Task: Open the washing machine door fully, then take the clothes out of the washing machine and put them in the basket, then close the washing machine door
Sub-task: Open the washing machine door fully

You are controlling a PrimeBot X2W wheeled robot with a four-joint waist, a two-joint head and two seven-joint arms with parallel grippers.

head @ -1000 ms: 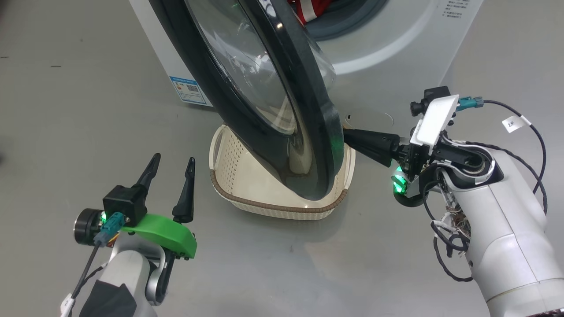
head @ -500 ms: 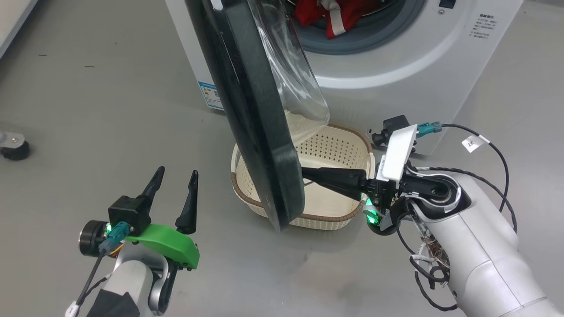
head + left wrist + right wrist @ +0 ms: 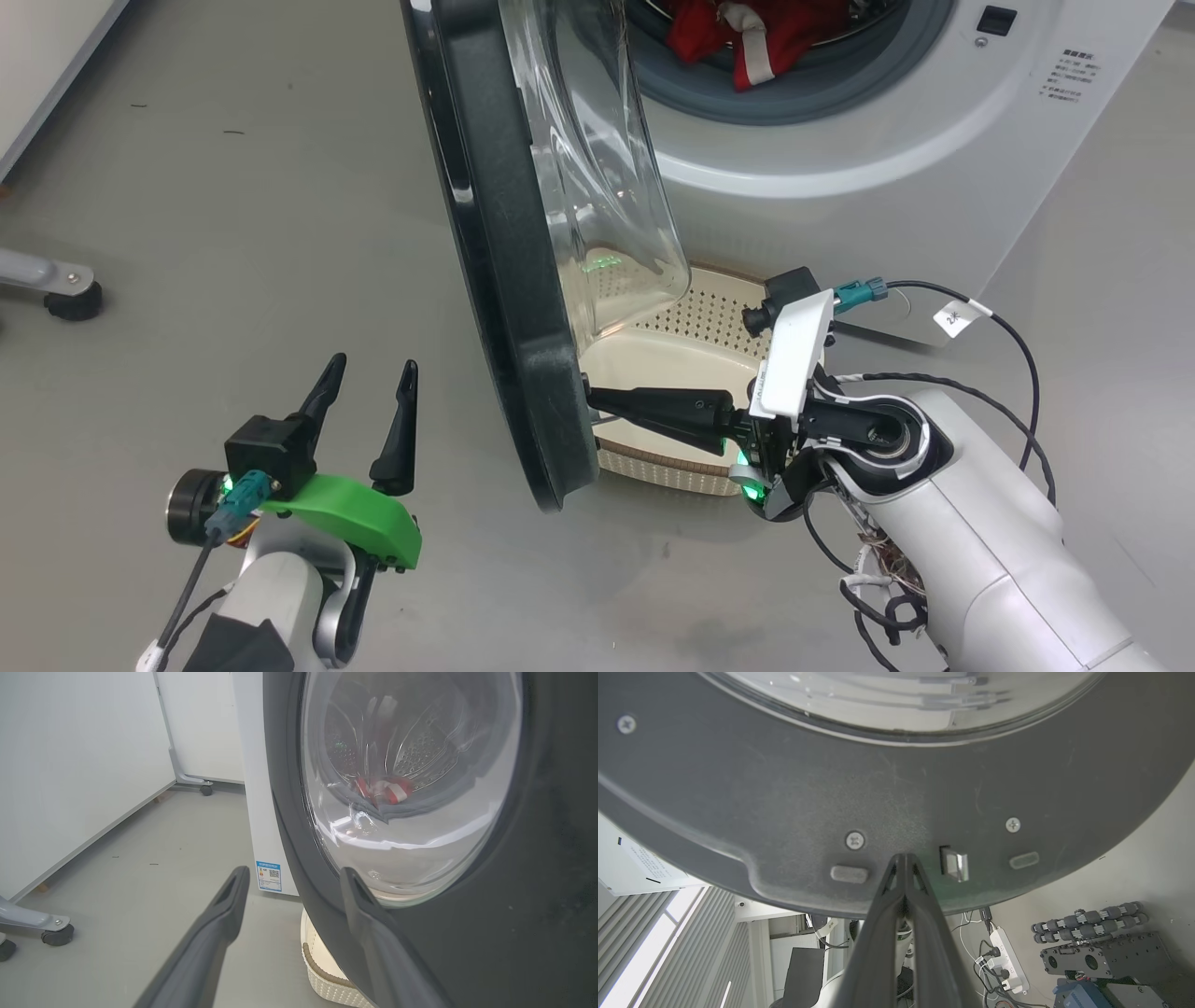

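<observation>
The washing machine door [image 3: 509, 308] stands nearly edge-on to my head camera, black rim toward me and glass bowl on its right side. My right gripper [image 3: 590, 393] is shut, its tips pressed against the rim's inner face low down; in the right wrist view the right gripper [image 3: 903, 858] meets the door [image 3: 784, 793] beside the latch [image 3: 955, 865]. My left gripper [image 3: 372, 364] is open and empty, left of the door and apart from it. Red clothes [image 3: 747, 37] with white trim lie in the washing machine [image 3: 840, 187] drum. The basket [image 3: 695, 350] sits on the floor under the door.
A grey wheeled leg [image 3: 56, 285] stands on the floor at far left. A white panel [image 3: 70, 765] runs along the left side. A blue label [image 3: 268, 876] marks the machine's side. A power strip [image 3: 1006, 961] and metal equipment [image 3: 1092, 952] show in the right wrist view.
The door has swung wider, from slanted across the basket to nearly edge-on, with my shut right gripper following against its inner rim. The head camera has shifted too. My left gripper has moved a little.
</observation>
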